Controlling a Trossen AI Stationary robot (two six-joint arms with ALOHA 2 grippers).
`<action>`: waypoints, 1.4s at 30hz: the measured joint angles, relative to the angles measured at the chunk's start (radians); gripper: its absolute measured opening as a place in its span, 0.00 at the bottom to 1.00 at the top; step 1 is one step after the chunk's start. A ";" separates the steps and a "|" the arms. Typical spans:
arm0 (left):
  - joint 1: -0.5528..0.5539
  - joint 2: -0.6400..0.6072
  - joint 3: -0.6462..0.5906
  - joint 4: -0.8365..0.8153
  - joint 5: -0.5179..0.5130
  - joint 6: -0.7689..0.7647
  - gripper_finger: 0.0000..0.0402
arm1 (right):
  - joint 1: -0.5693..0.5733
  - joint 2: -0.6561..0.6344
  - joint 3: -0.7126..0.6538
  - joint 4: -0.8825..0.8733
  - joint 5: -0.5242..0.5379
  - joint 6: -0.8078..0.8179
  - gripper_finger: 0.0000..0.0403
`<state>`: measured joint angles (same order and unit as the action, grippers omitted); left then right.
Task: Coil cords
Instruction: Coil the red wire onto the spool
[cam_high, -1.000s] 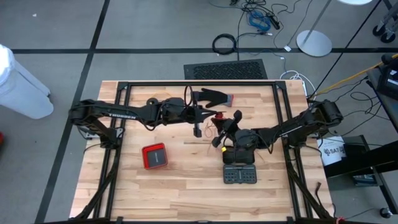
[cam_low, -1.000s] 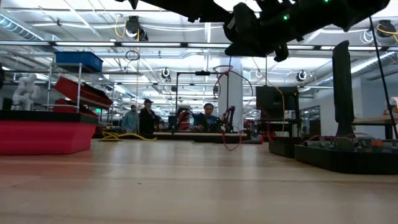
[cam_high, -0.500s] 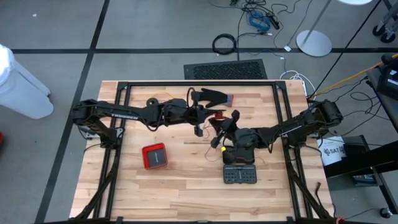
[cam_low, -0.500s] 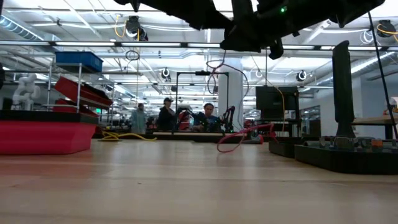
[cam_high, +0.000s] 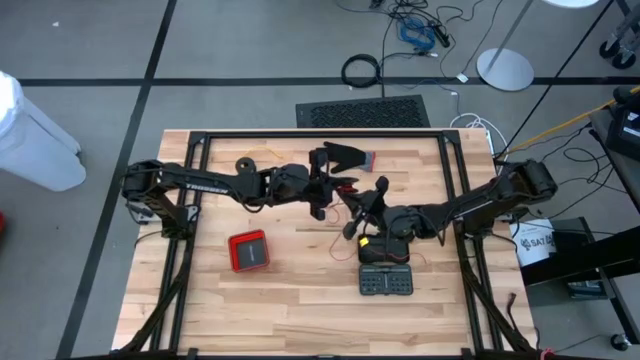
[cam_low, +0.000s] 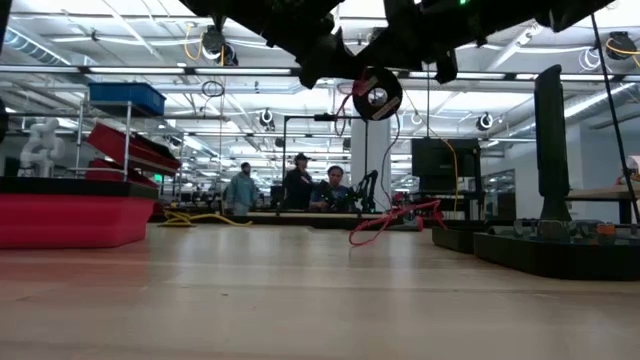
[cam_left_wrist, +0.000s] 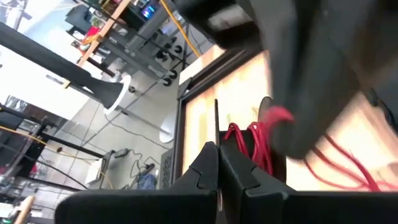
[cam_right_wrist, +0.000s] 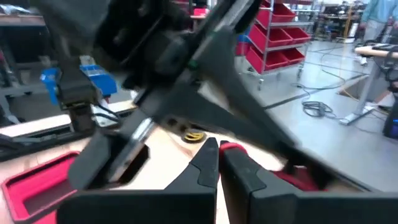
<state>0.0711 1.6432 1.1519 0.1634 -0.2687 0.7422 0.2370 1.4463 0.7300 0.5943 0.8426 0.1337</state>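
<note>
Left pincer (cam_high: 318, 190) and right pincer (cam_high: 362, 207) both clenched mid-desk (cam_high: 280, 300), close together. Red cord (cam_low: 385, 222) trails from between them onto the desk. Looks light, limp, springy; best gripped near its loops.

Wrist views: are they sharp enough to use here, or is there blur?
Left wrist view: a blurred dark mass fills the upper right, though the red cord reads. Right wrist view: a smeared dark arm crosses the frame. High view: sharp. Low view: arms silhouetted against ceiling lights.
</note>
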 joint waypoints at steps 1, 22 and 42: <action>0.000 0.000 0.000 -0.006 -0.006 0.007 0.00 | 0.006 -0.019 0.000 -0.039 0.019 0.001 0.00; -0.026 -0.008 0.005 -0.013 0.097 -0.035 0.00 | 0.004 -0.261 0.000 -0.709 0.011 0.215 0.00; -0.028 -0.076 0.028 -0.043 0.140 -0.083 0.00 | 0.006 -0.256 -0.002 -0.756 -0.016 0.187 0.06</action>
<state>0.0433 1.5673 1.1796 0.1209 -0.1291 0.6590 0.2429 1.1908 0.7277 -0.1615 0.8268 0.3203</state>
